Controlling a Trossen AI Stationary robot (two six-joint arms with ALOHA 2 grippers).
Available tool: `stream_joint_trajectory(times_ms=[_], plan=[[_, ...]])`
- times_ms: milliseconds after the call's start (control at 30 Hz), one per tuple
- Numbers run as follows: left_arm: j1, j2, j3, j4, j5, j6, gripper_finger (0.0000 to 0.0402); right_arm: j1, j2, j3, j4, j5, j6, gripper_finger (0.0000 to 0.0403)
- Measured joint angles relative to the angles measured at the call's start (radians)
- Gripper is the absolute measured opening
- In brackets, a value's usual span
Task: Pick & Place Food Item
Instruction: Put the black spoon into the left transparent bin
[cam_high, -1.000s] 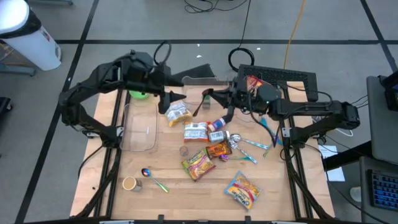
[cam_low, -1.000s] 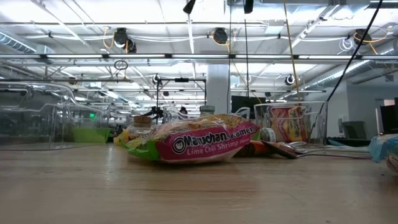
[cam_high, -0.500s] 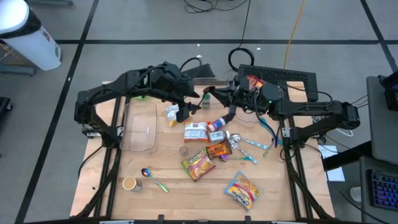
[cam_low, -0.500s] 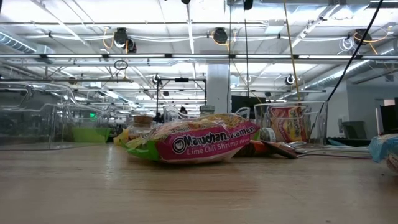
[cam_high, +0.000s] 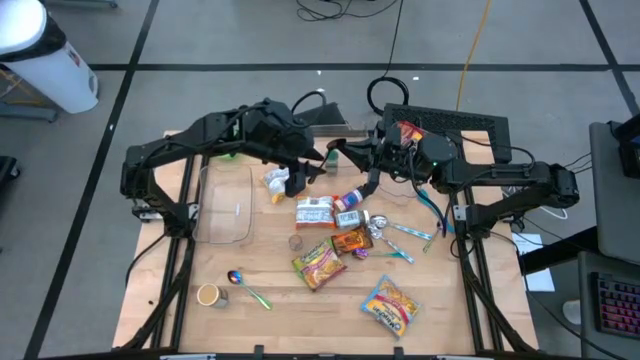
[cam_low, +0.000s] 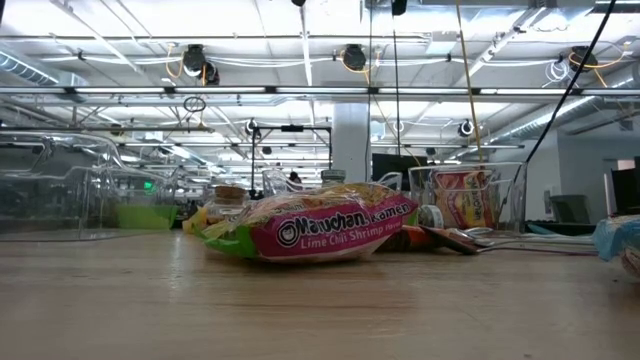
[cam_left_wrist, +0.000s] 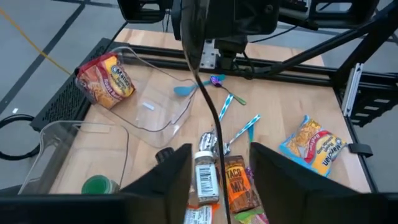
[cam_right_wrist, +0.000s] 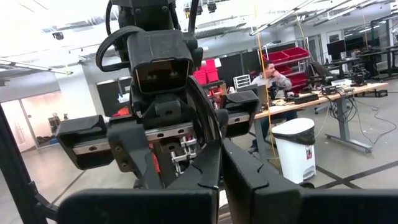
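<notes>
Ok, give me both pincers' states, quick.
Left pincer: open, holding nothing, over the food pile.
Right pincer: shut, holding a dark spoon, raised at the table's far side.

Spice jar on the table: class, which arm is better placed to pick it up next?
The left. Its tool hangs open near the spice jar. The right tool is shut and sits farther back, toward the table's far edge.

Ramen packet (cam_low: 320, 229) — wooden table (cam_low: 300, 310)
</notes>
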Motion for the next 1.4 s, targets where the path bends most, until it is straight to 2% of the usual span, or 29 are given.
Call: stream_joint_trajectory(times_ms=[333,600,733,967,1200,1400], plan=[[0.002,0.0,0.0,0.002,-0.002,-0.001,0.0012,0.0,0.0,0.0,0.0,-0.005,-0.003,0.0],[0.002,0.0,0.0,0.003,-0.003,-0.005,0.0006,0.0,0.0,0.0,0.001,-0.003,-0.003,0.0001],[0.002,0.0,0.0,0.011,-0.003,-0.018,0.0005,0.0,-0.001,0.0,0.003,-0.004,0.0,0.0015],[0.003,0.0,0.0,0.029,-0.022,-0.041,0.0004,-0.024,-0.037,-0.001,-0.003,-0.004,-0.002,0.0086],[0.035,-0.028,0.009,0.023,-0.054,-0.094,0.0003,-0.072,-0.158,-0.001,-0.018,-0.002,-0.053,0.0168],[0.109,-0.112,0.013,-0.036,-0.154,-0.224,0.0002,-0.114,-0.294,-0.001,-0.204,-0.001,-0.047,0.0198]])
